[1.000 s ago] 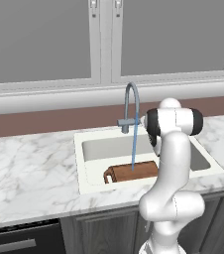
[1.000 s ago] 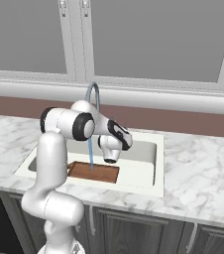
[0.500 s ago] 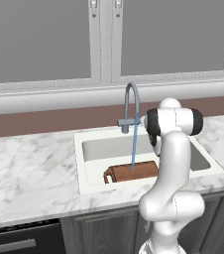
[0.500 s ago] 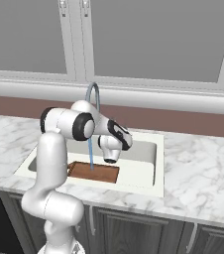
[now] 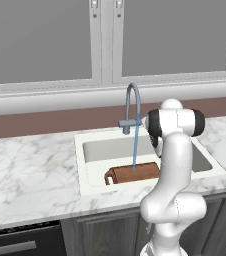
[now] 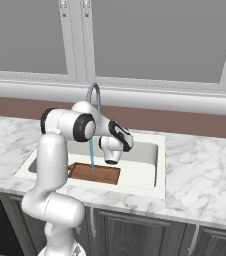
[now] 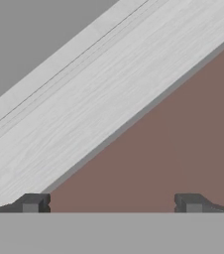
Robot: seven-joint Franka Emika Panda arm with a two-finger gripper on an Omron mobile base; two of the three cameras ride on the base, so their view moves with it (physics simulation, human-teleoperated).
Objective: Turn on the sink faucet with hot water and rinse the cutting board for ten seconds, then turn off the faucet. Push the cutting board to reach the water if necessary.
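The sink faucet point(image 5: 133, 105) point(image 6: 94, 96) arches over the cream sink point(image 5: 85, 172) point(image 6: 150, 175). Its side lever point(image 5: 124, 123) points right. The water point(image 5: 134, 150) point(image 6: 91, 155) falls in a thin pale-blue stream onto the reddish-brown cutting board point(image 5: 132, 173) point(image 6: 95, 173), which lies flat at the front of the basin. My gripper point(image 7: 111, 204) is open, fingertips wide apart with nothing between them, facing the brown backsplash and the white window sill. In the right base view the hand point(image 6: 111, 150) hangs over the basin just right of the stream, clear of the board.
White grey-veined marble counter point(image 5: 30, 170) point(image 6: 205, 170) runs on both sides of the sink. A brown backsplash point(image 5: 45, 122) and a window sill point(image 6: 160, 97) stand behind the faucet. My own arm point(image 5: 177, 165) hides the basin's right part in the left base view.
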